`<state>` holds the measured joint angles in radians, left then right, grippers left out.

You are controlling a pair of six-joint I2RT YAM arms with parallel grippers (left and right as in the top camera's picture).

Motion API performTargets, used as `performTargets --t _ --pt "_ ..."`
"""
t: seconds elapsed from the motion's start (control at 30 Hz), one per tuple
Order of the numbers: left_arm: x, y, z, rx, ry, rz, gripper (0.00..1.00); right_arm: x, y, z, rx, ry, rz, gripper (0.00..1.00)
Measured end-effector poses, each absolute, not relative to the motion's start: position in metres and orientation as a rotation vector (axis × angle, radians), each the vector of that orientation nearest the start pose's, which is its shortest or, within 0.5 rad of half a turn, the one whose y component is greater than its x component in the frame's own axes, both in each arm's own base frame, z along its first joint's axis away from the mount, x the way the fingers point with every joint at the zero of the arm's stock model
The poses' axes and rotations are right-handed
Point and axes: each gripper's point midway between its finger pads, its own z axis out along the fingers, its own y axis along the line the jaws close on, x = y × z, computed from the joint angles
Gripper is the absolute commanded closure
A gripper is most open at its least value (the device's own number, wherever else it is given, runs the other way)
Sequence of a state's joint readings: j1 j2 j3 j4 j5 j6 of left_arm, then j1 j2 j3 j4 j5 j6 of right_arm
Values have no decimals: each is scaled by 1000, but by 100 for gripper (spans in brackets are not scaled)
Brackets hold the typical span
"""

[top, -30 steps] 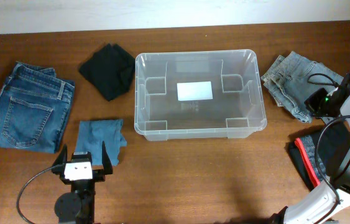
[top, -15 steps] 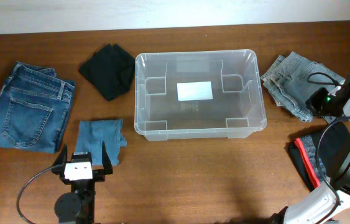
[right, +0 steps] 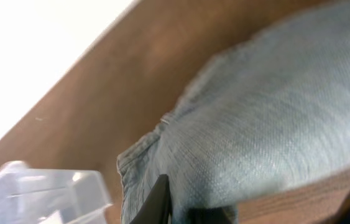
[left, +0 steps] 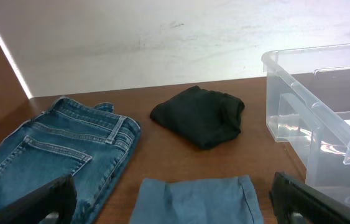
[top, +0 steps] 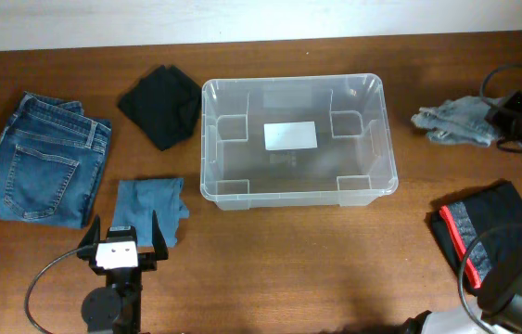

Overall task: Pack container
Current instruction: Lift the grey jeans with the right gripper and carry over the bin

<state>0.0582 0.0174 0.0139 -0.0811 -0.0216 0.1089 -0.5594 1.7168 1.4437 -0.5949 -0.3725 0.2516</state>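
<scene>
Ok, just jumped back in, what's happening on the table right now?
The right gripper is shut on a pale denim garment, bunched up just right of the clear container, which holds nothing yet apart from its white label. The left gripper is open at the front left, by a folded blue cloth. Folded jeans, a black cloth and a dark garment with red trim lie on the table, not packed.

On the wooden table (top: pixel 335 269) you have folded blue jeans (top: pixel 43 158) at the far left. Just to their right, a black garment (top: pixel 160 104) lies beyond a small blue cloth (top: pixel 152 206). At the right edge you see a pale denim garment (top: pixel 455 122) bunched up, and a dark garment with a red and grey band (top: pixel 478 227) nearer the front.
</scene>
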Motion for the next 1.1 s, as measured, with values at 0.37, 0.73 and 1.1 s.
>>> performTargets --t 0.37,0.73,1.1 --pt "246 18 157 26 1657 145 0 424 -129 331 335 2061 347 96" --pt "246 18 157 26 1657 145 0 391 43 431 -197 1885 522 96" --pt "246 18 157 26 1657 145 0 383 160 366 -570 2042 706 96"
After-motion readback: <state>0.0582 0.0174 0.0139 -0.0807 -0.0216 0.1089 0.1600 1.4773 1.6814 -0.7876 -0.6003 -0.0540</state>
